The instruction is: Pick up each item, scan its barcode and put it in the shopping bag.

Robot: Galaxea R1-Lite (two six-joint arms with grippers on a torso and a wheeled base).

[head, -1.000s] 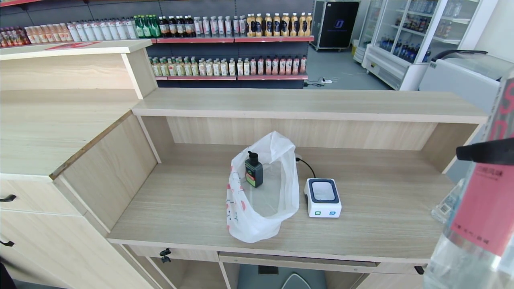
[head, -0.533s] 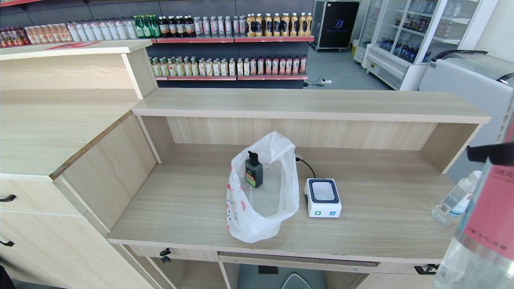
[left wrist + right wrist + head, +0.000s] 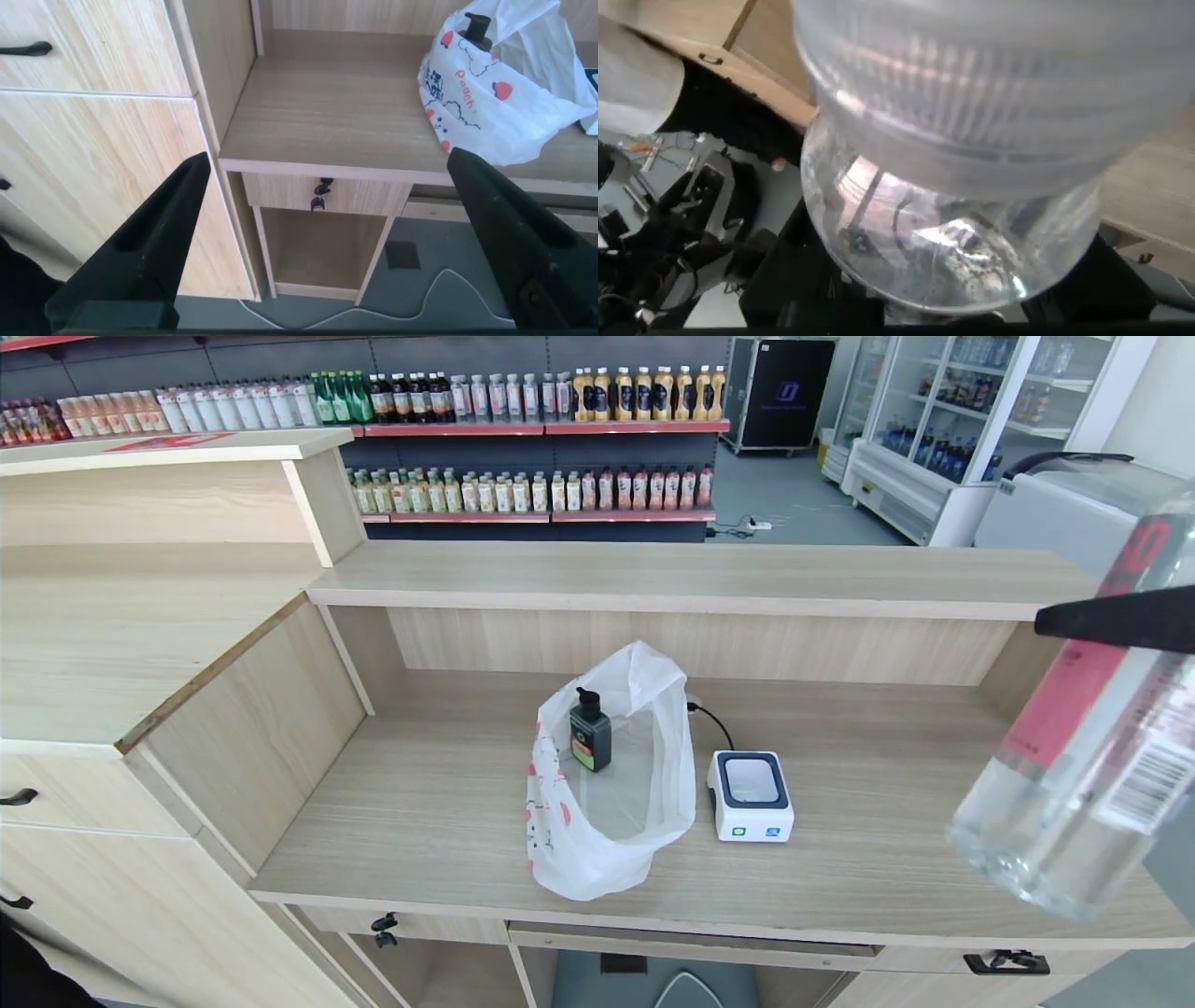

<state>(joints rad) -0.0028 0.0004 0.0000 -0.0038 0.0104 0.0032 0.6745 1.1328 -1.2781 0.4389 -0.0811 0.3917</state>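
Observation:
A large clear bottle (image 3: 1074, 747) with a pink label hangs tilted above the counter's right end, its barcode facing the head view. One black finger (image 3: 1116, 616) of my right gripper crosses it, and the gripper is shut on the bottle (image 3: 952, 187). The white shopping bag (image 3: 607, 803) stands open mid-counter with a dark pump bottle (image 3: 590, 733) inside. To the bag's right sits the white scanner (image 3: 750, 793). My left gripper (image 3: 327, 159) hangs open and holds nothing, low off the counter's front left corner, with the bag (image 3: 505, 93) beyond it.
The wooden counter (image 3: 420, 821) has a raised ledge (image 3: 709, 579) along the back and a side wall (image 3: 252, 728) on the left. A black cable (image 3: 714, 723) runs behind the scanner. A drawer key (image 3: 320, 191) hangs under the counter's front edge.
The held bottle has swung left from the right edge and tilted, turning its barcode into view. It now covers the small bottle standing at the counter's right end.

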